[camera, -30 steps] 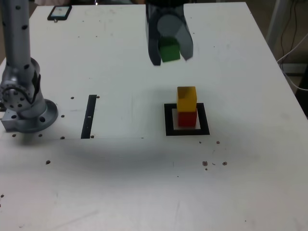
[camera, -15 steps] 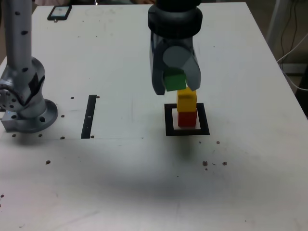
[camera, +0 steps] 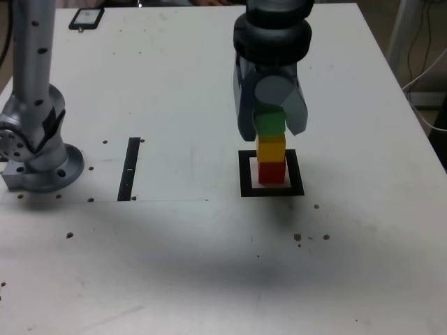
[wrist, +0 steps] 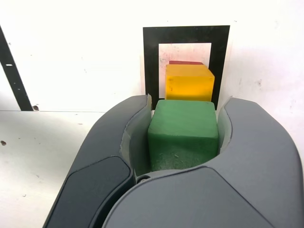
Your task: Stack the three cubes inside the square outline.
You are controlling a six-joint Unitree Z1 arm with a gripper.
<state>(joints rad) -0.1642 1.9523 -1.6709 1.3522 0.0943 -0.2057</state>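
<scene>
Jaws stood closed in on the green cube (wrist: 183,128), a pad against each of two opposite sides, so your hold was on its flanks. You had it roughly level, over the yellow cube (wrist: 190,85) as the exterior view showed it, though you could not tell whether the two touched. The green block looked light, rigid and matte, so you could expect decent grip and little squash; a middling hold low on opposite faces would have served, with its underside left free. Its crisp edges gave you lines to square up by.

Next below, the yellow cube sat on the red cube (camera: 271,173), which rested on the pale centre of the square outline (camera: 246,174). That narrow, unfixed column would likely have slid or toppled under a sideways nudge, so a straight, gentle set-down and an even opening suited it.

Around the stack in the exterior view, you had open desk (camera: 356,237) from three o'clock through six; the right edge lay well off at three. The flat black strip (camera: 128,167) lay at nine o'clock, the grey base (camera: 47,171) beyond it. Farthest, a small dark device (camera: 86,19) lay at ten, near the back edge.
</scene>
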